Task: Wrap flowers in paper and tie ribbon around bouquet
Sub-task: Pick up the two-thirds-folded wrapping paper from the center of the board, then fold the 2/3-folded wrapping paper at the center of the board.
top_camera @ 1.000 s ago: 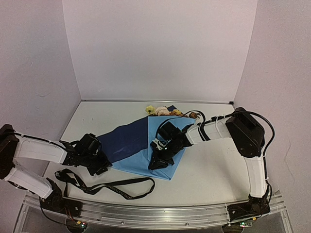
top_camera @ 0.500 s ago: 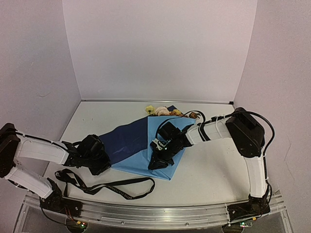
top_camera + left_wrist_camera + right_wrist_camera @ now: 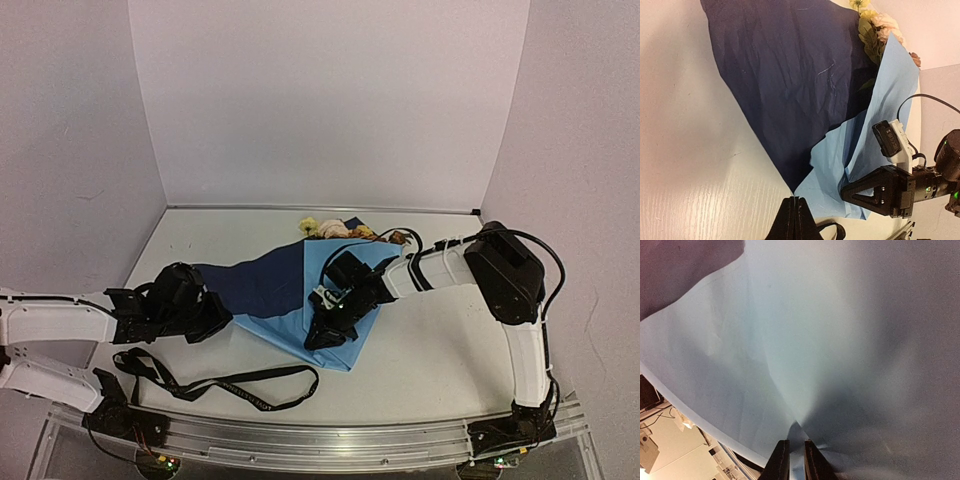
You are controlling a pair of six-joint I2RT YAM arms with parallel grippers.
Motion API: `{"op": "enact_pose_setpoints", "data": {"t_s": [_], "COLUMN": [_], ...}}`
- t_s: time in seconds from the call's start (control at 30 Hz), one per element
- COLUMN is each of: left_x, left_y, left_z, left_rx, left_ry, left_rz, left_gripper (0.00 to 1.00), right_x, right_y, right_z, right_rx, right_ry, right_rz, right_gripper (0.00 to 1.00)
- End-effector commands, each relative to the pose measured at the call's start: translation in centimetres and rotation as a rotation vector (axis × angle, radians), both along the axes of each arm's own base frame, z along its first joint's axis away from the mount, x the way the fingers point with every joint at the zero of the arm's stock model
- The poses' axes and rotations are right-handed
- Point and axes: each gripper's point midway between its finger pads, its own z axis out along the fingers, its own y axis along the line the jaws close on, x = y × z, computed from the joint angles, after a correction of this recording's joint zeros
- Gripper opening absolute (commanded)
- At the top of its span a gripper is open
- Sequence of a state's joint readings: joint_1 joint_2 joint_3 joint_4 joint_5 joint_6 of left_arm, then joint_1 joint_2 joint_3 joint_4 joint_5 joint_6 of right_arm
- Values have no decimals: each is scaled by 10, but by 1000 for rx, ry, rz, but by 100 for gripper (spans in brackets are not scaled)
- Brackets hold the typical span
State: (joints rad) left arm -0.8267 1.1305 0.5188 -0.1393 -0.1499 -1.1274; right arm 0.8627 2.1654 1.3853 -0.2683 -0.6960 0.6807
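Paper (image 3: 290, 290) lies half folded on the tabletop (image 3: 440, 340) in the view from above, dark blue on the left and light blue on the right. The flowers (image 3: 335, 230) poke out at its far end. The ribbon (image 3: 250, 385) lies loose near the front, apart from the paper, so no tying is done yet. From my left wrist I see my left jaws pressed together right on the near corner of the paper, and I think they pinch it. From my right wrist I see my right jaws squeezing a fold of the light blue side. I think the wrapping is only partly done. The paper needs rolling around the flowers, then the ribbon needs tying.
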Motion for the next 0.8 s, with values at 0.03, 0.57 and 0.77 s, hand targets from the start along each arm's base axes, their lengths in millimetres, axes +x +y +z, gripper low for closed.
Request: {"op": "enact_pose_setpoints", "data": {"t_s": [0.03, 0.57, 0.77], "left_x": [8, 0, 0], "left_y": [1, 16, 15], "left_z": [5, -30, -31], "left_rx": [48, 107, 107], "left_ry": [-17, 86, 88], "left_rz": [9, 90, 83], "left_gripper": [0, 0, 0], "right_x": [-5, -22, -21], "right_y": [-17, 19, 28], "right_z": [-9, 43, 32], "right_rx": [-90, 34, 10], "right_ry": [-9, -28, -21], "right_rz": [-16, 72, 62], "right_gripper": [12, 12, 10]}}
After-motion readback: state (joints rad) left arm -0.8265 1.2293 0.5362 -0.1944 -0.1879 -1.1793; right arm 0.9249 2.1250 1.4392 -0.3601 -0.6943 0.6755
